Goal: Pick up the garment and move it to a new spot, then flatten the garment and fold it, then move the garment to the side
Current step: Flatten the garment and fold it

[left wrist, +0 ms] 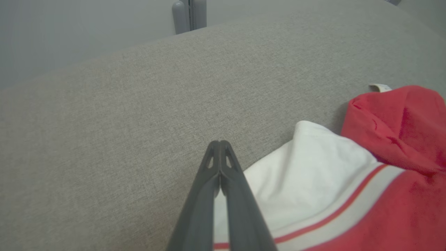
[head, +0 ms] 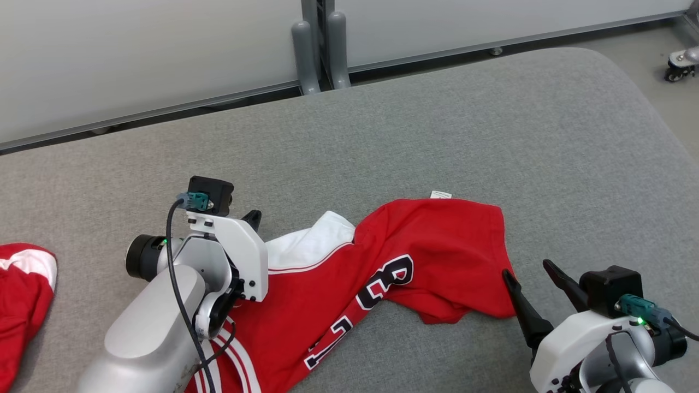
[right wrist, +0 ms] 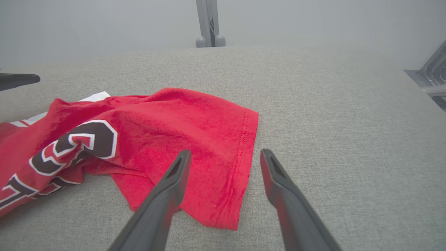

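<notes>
Red jersey cloth with a white shoulder panel and black numerals is lying crumpled across the near half of the grey padded surface (head: 437, 125). The garment (head: 415, 256) is bunching into ridges, one corner is turning under, and a small white label (head: 440, 195) is poking out at its far edge.

The left gripper (head: 252, 219) is sitting at the white panel's edge with its two dark fingers pressed together. The left wrist view shows the tips meeting over bare grey weave just beside the cloth, so I cannot tell whether any fold is caught lower down between them. The right gripper (head: 526, 270) is hanging at the garment's opposite end with its fingers spread apart and holding nothing. In the right wrist view they are straddling the stitched hem.

Judging by this, the task is barely starting. The garment is not lifted, flattened or folded, and the move to the side is yet to come — the arms appear to be setting up a two-corner pickup.

Further out, a second red-and-white cloth (head: 24, 295) is lying at the surface's left edge, well apart, and two grey posts (head: 319, 52) are standing behind against a pale wall.
</notes>
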`<state>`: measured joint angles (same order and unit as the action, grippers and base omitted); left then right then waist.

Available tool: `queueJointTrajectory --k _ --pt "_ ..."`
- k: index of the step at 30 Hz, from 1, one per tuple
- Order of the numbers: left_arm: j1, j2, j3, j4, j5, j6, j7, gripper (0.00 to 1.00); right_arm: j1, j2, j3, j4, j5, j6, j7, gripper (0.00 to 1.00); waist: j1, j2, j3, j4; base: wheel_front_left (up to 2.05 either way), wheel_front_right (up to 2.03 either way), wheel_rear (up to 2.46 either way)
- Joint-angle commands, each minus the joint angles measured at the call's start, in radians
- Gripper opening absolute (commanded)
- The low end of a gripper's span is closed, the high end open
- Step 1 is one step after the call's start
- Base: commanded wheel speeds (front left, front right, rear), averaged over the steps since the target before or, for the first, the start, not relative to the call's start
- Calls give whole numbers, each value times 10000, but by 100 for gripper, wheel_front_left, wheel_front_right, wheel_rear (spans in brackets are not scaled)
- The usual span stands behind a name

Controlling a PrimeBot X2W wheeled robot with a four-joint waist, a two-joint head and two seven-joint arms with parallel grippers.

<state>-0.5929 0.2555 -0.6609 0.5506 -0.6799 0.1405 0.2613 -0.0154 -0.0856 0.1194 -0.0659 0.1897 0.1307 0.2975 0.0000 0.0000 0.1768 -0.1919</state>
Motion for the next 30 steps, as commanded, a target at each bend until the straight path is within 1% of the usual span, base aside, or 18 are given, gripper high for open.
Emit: queueJointTrajectory --k 1,3,4,5,6,9,15,16,17,18,20,23,27,30 --pt "15 41 -26 34 -34 -83 -60 0 4 -29 -62 -18 -16 2 -37 100 0 0 -99 207 0 0 0" --pt "31 128 -255 198 168 -132 133 0 41 -51 -35 -37 -6 2 43 100 0 0 -140 305 0 0 0" --pt "-1 139 -347 287 199 -173 269 11 5 -66 -11 -56 18 2 44 100 0 0 -135 323 0 0 0" --pt "-38 125 -480 391 227 -264 444 54 -49 -68 2 -66 35 2 57 100 0 0 -120 322 0 0 0" --pt "-105 104 -569 492 242 -315 581 100 -102 -68 16 -72 45 2 66 100 0 0 -93 310 0 0 0" --pt "-344 92 -824 819 369 -492 848 100 -205 -57 51 -106 89 2 55 100 0 0 46 228 0 0 0" --pt "-487 -27 -987 1394 251 -641 1300 100 -179 -23 19 -19 130 2 45 100 0 0 276 -21 0 0 0" --pt "-470 -56 -1009 1496 196 -674 1389 82 -165 -9 8 -5 121 2 29 100 0 0 307 -63 0 0 0" --pt "-426 -56 -1067 1619 198 -720 1532 35 -160 0 -5 0 123 2 -1 100 0 0 336 -104 0 0 0" --pt "-414 -54 -1099 1697 182 -759 1592 0 -162 16 -28 11 127 2 -24 100 0 0 358 -132 0 0 0" --pt "-330 -80 -1064 1807 39 -818 1722 0 -157 27 -68 34 120 2 -38 100 0 0 368 -155 0 0 0" --pt "-185 -85 -871 1555 -133 -801 1374 0 -111 40 -178 52 79 2 -51 100 0 0 300 -98 0 0 0" --pt "-121 58 -524 726 -126 -641 331 0 -31 46 -342 0 16 2 -9 100 0 0 115 166 0 0 0" --pt "-27 215 -206 -86 80 -350 -784 0 -16 42 -298 -43 9 2 43 100 0 0 -51 386 0 0 0"
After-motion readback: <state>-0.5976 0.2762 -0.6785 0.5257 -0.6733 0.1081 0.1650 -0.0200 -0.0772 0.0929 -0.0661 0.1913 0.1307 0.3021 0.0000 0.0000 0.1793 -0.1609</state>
